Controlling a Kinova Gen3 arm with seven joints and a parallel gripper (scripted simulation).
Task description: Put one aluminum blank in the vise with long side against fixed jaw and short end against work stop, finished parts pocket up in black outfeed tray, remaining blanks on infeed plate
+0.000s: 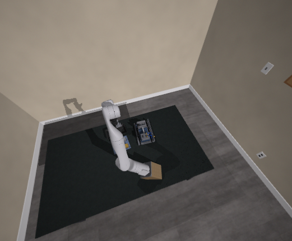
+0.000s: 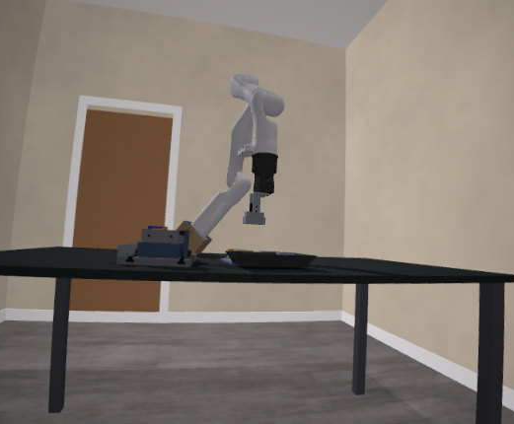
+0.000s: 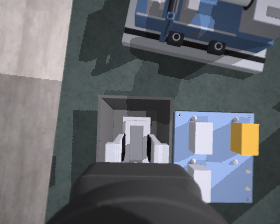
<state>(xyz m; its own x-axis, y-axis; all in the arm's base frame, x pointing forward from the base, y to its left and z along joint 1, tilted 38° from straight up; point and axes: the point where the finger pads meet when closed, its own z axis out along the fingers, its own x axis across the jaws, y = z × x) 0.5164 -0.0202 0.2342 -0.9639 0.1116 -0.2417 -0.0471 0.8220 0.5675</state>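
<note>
My gripper (image 3: 136,143) is shut on a gray finished part (image 3: 136,136), a block with a pocket in its top. I hold it high over the black outfeed tray, which lies straight below in the wrist view. In the exterior view the gripper (image 2: 254,213) hangs well above the tray (image 2: 270,258). The blue vise (image 3: 206,25) lies at the top of the wrist view, and its space between the jaws is mostly out of frame. The light blue infeed plate (image 3: 213,157) lies to the right of the tray. It carries two gray blanks (image 3: 201,137) (image 3: 201,181) and a yellow brass blank (image 3: 244,139).
The vise (image 2: 157,247) stands left of the tray in the side view, with the arm's tan base block (image 2: 194,238) behind it. The table edge and the floor (image 3: 26,100) lie to the left in the wrist view.
</note>
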